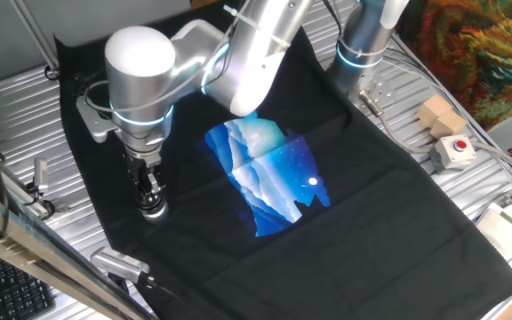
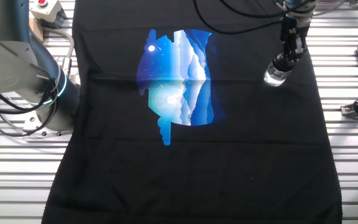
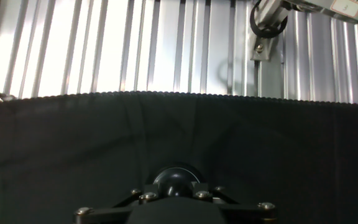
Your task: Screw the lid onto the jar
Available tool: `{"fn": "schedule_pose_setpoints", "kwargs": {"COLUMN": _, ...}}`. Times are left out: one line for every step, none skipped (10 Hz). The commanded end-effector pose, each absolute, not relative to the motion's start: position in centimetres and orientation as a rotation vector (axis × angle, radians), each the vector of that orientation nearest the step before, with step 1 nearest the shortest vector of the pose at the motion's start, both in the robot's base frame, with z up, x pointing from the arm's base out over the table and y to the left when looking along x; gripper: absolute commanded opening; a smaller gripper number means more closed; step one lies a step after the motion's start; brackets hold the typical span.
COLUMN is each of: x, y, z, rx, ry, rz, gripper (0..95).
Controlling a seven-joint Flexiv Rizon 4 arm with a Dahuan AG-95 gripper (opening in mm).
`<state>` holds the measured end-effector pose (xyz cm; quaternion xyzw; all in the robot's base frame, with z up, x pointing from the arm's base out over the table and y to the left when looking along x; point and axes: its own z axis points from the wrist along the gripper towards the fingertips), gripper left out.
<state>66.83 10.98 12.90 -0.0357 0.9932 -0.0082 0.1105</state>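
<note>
The jar (image 1: 154, 211) is a small, silvery clear glass pot held up above the black cloth (image 1: 372, 213), near the cloth's left edge. In the other fixed view the jar (image 2: 275, 77) is at the upper right. My gripper (image 1: 151, 192) points straight down right over it, its dark fingers shut on the lid (image 3: 178, 180). In the hand view the lid is a dark round dome between the jaws. It sits on top of the jar, and from that view the jar's body is hidden.
A blue and white print (image 1: 269, 173) fills the cloth's middle. A red-buttoned box (image 1: 452, 151) and a wooden block (image 1: 440, 116) lie off the cloth to the right. A metal clamp (image 1: 118, 262) and a keyboard (image 1: 7, 289) are at the front left.
</note>
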Motion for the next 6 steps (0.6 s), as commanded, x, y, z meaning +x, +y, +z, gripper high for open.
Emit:
{"fn": "schedule_pose_setpoints", "kwargs": {"x": 66.72, "y": 10.92, "z": 12.91, "rx": -0.072, "ry": 2.923, "rz": -0.04, "gripper": 0.0}}
{"fn": "schedule_pose_setpoints", "kwargs": {"x": 66.72, "y": 10.91, "z": 12.92, "rx": -0.045, "ry": 2.923, "rz": -0.035, "gripper": 0.0}}
{"fn": "schedule_pose_setpoints", "kwargs": {"x": 66.73, "y": 10.91, "z": 12.92, "rx": -0.018, "ry": 2.922, "rz": -0.026, "gripper": 0.0}}
{"fn": "schedule_pose_setpoints", "kwargs": {"x": 66.73, "y": 10.91, "z": 12.92, "rx": -0.005, "ry": 2.924, "rz": -0.029, "gripper": 0.0}}
{"fn": "schedule_pose_setpoints", "kwargs": {"x": 66.73, "y": 10.9, "z": 12.92, "rx": 0.019, "ry": 2.926, "rz": -0.028, "gripper": 0.0}}
{"fn": "schedule_pose_setpoints", "kwargs": {"x": 66.73, "y": 10.9, "z": 12.92, "rx": 0.028, "ry": 2.929, "rz": -0.031, "gripper": 0.0}}
